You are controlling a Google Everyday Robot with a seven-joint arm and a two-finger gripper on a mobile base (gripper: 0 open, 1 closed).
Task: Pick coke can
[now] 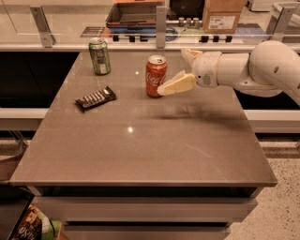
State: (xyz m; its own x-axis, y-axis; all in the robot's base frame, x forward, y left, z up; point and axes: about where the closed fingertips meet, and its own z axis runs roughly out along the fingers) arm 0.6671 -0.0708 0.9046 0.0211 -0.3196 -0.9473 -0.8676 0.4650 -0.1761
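Behind a low glass barrier held by square metal posts point(161, 26), a shallow dark tray point(133, 11) and a brown cardboard box point(224, 16) sit on a pale shelf. In front stands the counter point(140, 154), a broad, flat slab of grey-brown, stone-like material. Its top is smooth and faintly glossy, with two small glints of light and a few thin scratches near the right front. The edge is thick and squared, with pale panels below, and speckled flooring point(281, 206) shows at lower right.

The arm point(267, 65) reaches in from the right, over the far right part of the counter. Its shells are rounded, matte white plastic, a bulbous joint narrowing to a cylinder. At its end the gripper point(174, 70) hangs just right of the coke can. The fingers point(177, 84) are cream-coloured, flat and wedge-shaped, and they are spread wide, grasping nothing. One points back and up. The other slants down-left, with its tip at the can's lower right side; whether it touches is unclear.

The coke can point(155, 76) stands upright on the far middle of the counter, a red aluminium cylinder with white script and a silver top. The green can point(99, 56), also silver-topped, stands upright well to its left, near the far left corner. Nearer the front, left of the coke can, a bar point(95, 98) in a dark, shiny wrapper with pale lettering lies flat and slightly askew.
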